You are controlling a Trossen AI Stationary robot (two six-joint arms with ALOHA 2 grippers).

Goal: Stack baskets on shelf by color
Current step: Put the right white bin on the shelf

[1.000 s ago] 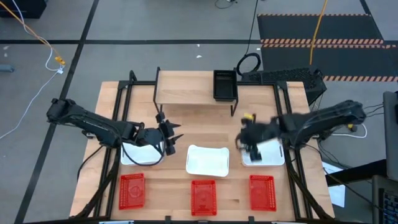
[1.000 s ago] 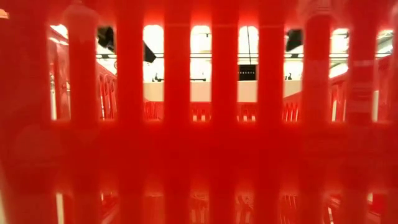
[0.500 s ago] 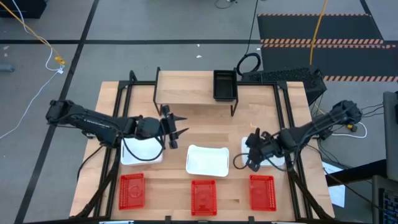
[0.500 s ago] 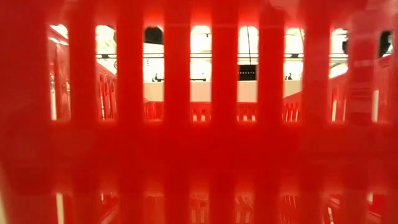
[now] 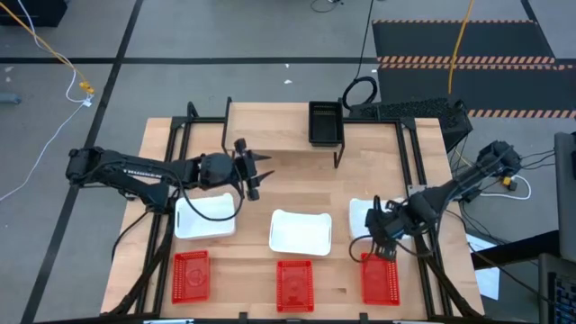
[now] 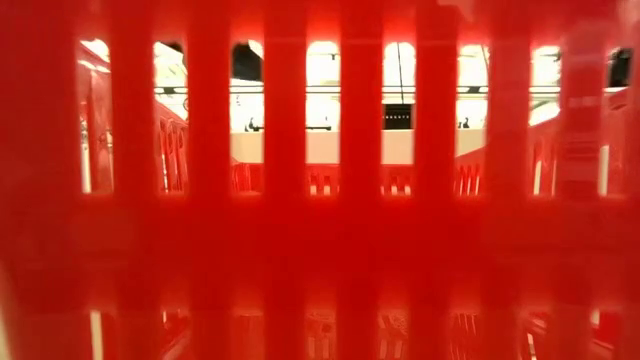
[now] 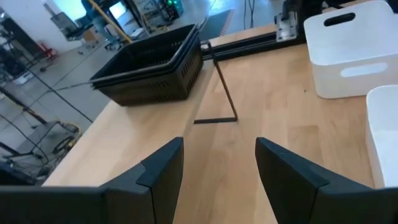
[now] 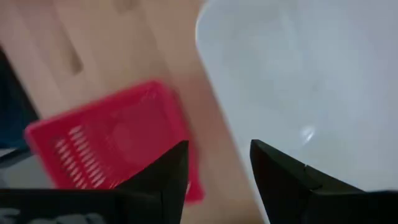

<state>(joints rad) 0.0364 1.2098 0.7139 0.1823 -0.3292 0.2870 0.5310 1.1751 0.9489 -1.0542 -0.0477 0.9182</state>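
1. The black baskets already sit nested on the shelf, at its right end, along the far edge of the surface. Three white baskets lie in a row across the middle of the surface: left, centre, right. Three red baskets lie along the near edge: left, centre, right.
2. The right gripper hangs with jaws open and empty over the gap between the right white basket and the right red basket, both of which fill its wrist view. I judge it is choosing a grasp; it should settle on one basket's rim, pinch a single wall squarely, and lift straight up so the neighbour is not dragged.
3. The left gripper is held near the shelf's front edge, jaws open and empty, facing the black stack. It should keep clear of the shelf's thin leg.
4. One colour per pile, nested level, left of the black stack.
5. No brand, label or writing can be read.
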